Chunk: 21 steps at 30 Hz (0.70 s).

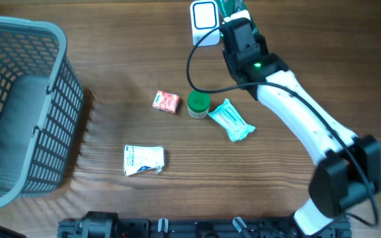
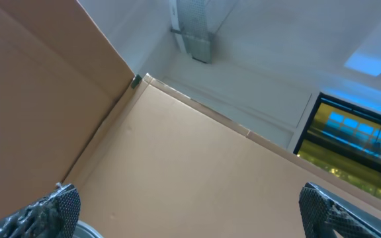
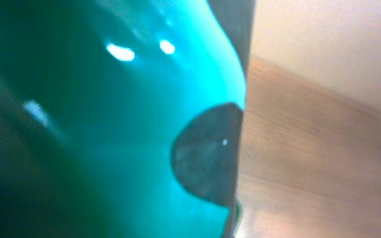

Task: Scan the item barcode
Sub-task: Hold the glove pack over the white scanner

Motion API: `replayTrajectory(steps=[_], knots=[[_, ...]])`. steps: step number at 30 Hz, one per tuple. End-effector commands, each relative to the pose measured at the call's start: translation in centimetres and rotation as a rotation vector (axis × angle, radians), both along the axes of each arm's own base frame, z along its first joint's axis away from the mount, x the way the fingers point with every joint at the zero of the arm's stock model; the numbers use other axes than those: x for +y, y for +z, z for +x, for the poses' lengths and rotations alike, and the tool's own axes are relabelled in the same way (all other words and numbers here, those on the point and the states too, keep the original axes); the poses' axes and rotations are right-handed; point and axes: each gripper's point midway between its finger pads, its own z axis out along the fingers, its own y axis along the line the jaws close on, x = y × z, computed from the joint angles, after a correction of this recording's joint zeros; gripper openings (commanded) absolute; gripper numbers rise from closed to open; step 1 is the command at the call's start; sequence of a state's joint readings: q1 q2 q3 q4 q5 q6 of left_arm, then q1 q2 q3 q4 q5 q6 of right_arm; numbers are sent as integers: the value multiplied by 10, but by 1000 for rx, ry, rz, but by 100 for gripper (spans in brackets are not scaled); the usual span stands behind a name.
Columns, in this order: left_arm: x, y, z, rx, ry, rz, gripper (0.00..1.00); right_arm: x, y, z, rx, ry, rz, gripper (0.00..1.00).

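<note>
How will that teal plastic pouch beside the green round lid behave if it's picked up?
The teal crinkled plastic pouch looks soft, so it would probably sag when pinched. Its wrinkled film may slip a little. Lying flat on the wooden table, it should slide, not roll, if pushed.

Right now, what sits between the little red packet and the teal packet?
A round green tub sits between the red packet and teal packet, seen overhead.
</note>
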<state>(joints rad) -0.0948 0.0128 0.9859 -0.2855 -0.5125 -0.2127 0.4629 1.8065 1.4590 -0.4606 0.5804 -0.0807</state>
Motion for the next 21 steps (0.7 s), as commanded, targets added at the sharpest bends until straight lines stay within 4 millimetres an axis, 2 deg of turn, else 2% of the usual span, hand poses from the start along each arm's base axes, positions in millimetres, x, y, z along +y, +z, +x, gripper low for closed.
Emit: replayTrajectory(steps=[1,6,8,15,18,21], knots=[[2,-2,-3,-7,16,-13,100,-25,-18,26,-29,-48,-322,4],[5,-5,-2,4,29,-23,100,-13,-45,70,-107,9,-522,4],[7,-7,-1,14,40,-30,100,-9,-58,80,-117,37,-588,4],[6,-21,19,57,46,-30,100,-13,-98,123,-112,2,-755,4],[12,-25,19,62,78,-54,100,-20,-109,128,-89,-16,-767,4],[16,-26,18,60,90,-72,100,-37,-107,129,-83,-61,-772,4]])
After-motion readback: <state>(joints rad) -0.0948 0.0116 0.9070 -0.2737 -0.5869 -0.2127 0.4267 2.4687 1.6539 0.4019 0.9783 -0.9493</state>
